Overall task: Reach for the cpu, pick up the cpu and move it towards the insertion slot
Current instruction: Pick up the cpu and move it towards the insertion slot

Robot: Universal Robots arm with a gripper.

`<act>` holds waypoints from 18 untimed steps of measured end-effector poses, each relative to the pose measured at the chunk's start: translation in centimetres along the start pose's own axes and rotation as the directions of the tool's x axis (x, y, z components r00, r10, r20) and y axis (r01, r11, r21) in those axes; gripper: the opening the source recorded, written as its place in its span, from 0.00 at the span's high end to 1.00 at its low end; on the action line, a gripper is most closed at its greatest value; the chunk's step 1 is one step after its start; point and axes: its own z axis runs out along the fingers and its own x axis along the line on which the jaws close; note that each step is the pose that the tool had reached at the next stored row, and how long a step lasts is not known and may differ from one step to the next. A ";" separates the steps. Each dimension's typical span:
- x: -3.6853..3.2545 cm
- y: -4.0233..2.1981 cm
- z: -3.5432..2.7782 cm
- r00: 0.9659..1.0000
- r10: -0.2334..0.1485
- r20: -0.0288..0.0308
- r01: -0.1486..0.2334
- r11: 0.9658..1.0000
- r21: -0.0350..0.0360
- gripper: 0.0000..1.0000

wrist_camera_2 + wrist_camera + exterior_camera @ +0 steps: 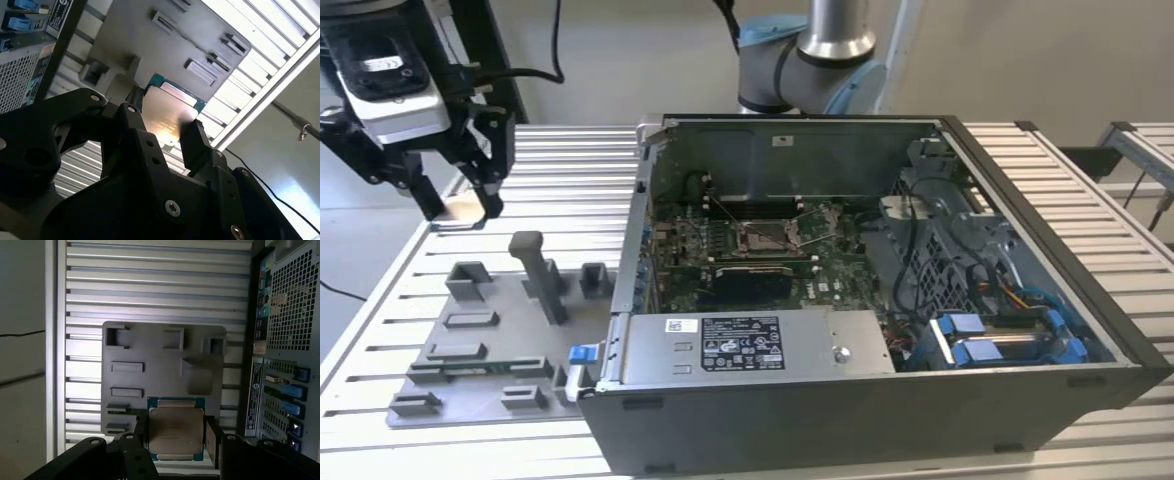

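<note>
Gripping: the cpu [176, 430] is pinched by its opposite edges between the two fingers [213, 442]; the jaws are closed on it, with the metal top turned to the camera in the first wrist view.
Gripper [459, 214]: it is carried clear of the slatted table [574, 165], at about 10 o'clock from the insertion slot [767, 236] in the exterior view and well apart from it.
Cpu position: it is judged to be lifted, hanging over the edge of the grey tray [480, 350] and not seated in any pocket.
Insertion slot: it is set on the board inside the open case [947, 128]; whether its frame and levers are fully open cannot be told.
Risk, slip: only the thin rim is held. The chip could be dropped or twisted if the arm is jerked or the clamp force is low.
Risk, case wall: the case side at 9 o'clock of the slot stands between gripper and slot. The chip or the fingers could be struck on its rim if height is lost in transit.
Risk, skew: any rotation taken up in the grip would be carried to the socket. A corner could be landed on the frame and contacts could be bent.
</note>
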 end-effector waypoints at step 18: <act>-6.35 -0.18 0.07 1.000 0.000 0.000 0.000 1.000 0.000 1.00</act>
